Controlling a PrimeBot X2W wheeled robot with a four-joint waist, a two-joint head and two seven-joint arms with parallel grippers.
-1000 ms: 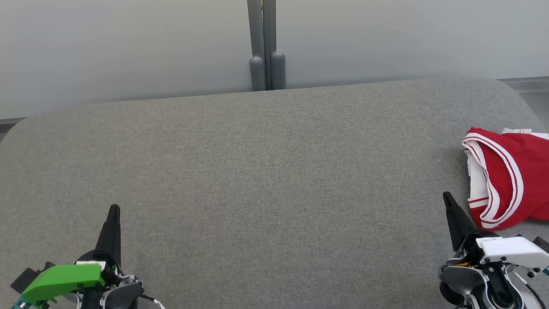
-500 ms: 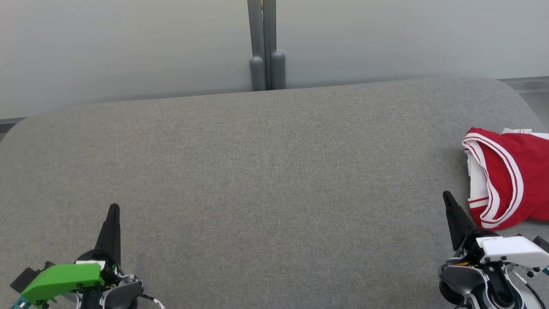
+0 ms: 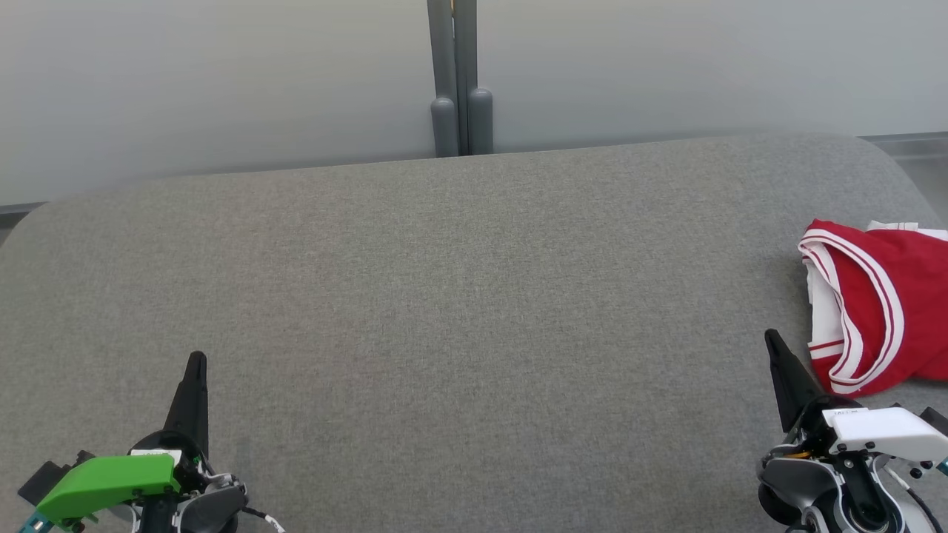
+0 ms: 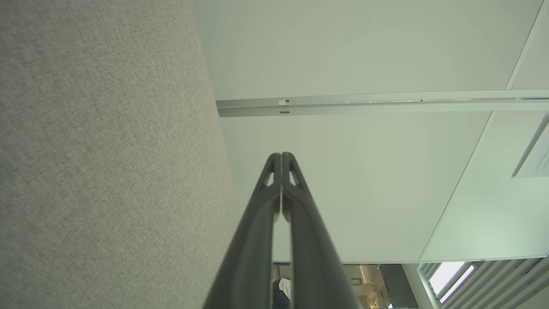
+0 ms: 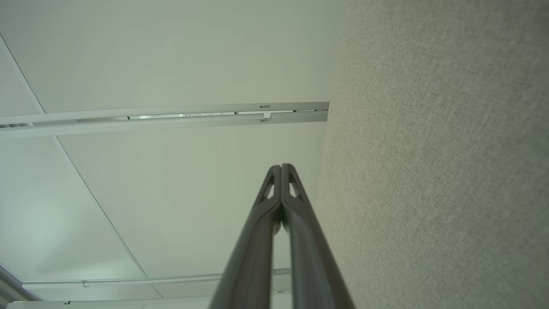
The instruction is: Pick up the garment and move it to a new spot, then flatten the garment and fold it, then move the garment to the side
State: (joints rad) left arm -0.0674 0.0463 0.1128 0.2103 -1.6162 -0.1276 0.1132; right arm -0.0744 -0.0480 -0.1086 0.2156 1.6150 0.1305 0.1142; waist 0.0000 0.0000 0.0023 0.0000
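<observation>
One garment (image 3: 881, 311) lies beside the right claw (image 3: 772, 340).

The left gripper (image 3: 197, 358), two long dark tapered fingers on a black and silver wrist, is seen at the 7 o'clock corner of the head view. Its fingers are pressed together into one spike aimed at 12 o'clock. A bright green plastic cover (image 3: 107, 481) is mounted on its wrist, towards 8 o'clock of the finger base.

The right gripper (image 3: 770, 337), of the same dark two-fingered build, is seen at the 5 o'clock corner. It is closed tip to tip and leaned slightly towards 11 o'clock. A white plastic cover (image 3: 885, 429) is carried on its wrist.

In each wrist view the paired fingers (image 4: 257, 223) are shown meeting at their tips, with nothing held between them.
</observation>
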